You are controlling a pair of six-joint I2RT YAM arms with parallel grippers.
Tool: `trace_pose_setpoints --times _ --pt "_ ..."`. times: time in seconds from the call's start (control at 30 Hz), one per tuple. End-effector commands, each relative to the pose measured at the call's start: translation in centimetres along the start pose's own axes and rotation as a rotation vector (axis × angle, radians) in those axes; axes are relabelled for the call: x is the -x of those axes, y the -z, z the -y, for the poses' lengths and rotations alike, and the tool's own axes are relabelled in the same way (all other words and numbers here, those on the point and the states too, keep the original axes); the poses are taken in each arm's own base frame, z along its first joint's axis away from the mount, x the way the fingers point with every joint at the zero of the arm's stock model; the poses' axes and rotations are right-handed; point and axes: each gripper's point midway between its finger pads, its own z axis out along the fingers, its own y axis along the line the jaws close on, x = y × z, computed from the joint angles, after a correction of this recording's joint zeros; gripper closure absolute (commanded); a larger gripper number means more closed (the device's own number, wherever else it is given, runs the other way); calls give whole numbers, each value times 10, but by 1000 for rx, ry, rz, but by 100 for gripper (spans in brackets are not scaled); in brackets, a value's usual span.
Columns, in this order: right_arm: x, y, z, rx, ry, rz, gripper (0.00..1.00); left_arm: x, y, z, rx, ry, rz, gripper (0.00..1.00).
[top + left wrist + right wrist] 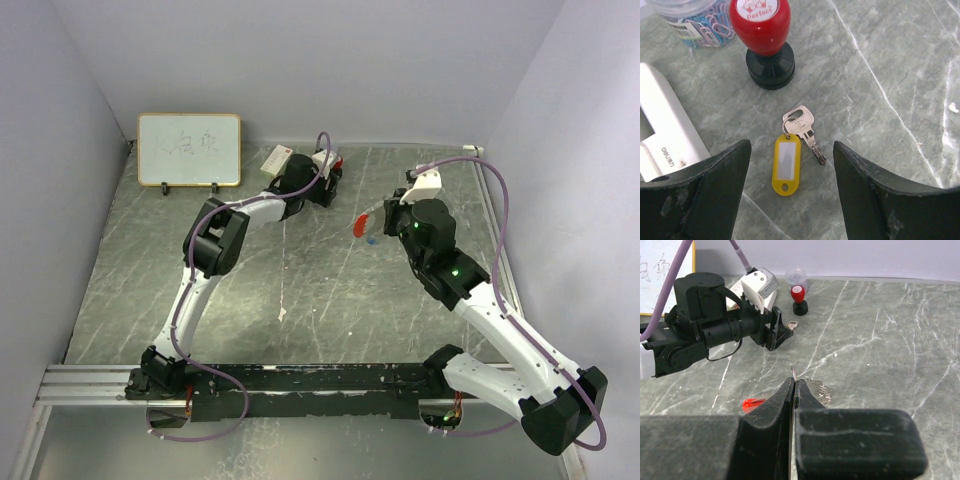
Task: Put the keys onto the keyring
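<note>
Grey marble desk (330, 300). Keyring (362, 222) beside right jaws: red tag (752, 404) stiff, bead chain (822, 392) limp, light, slippery; grip at tag. Right jaws clenched, apparently on chain end. Blue key (372, 240) just beside tag, tiny; pinch head. Left jaws released above yellow-tag key (800, 122).

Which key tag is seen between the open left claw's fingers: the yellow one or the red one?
The yellow tag, joined to a silvery key. The red tag is beside the right claw instead.
</note>
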Motion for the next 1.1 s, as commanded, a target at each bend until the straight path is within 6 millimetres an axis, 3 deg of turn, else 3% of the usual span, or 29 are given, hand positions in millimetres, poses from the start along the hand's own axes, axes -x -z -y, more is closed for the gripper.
trace_pose_setpoints --times 0.0,0.23,0.53,0.7,0.97,1.07 --pt "5 -1 0 4 6 16 100 -1 -6 -5 19 11 8 23" --pt "6 -3 -1 5 11 17 100 -13 -12 -6 20 5 -2 25" --pt "5 -7 -2 7 14 10 100 -32 -14 -7 21 -3 -44 41" --pt "3 -6 -2 10 8 10 100 -38 -5 -5 19 -1 -68 50" --pt "4 -4 -4 22 3 14 100 -56 17 10 -31 48 -140 76" --pt "4 -3 -3 24 -1 14 100 -60 28 15 -46 66 -160 82"
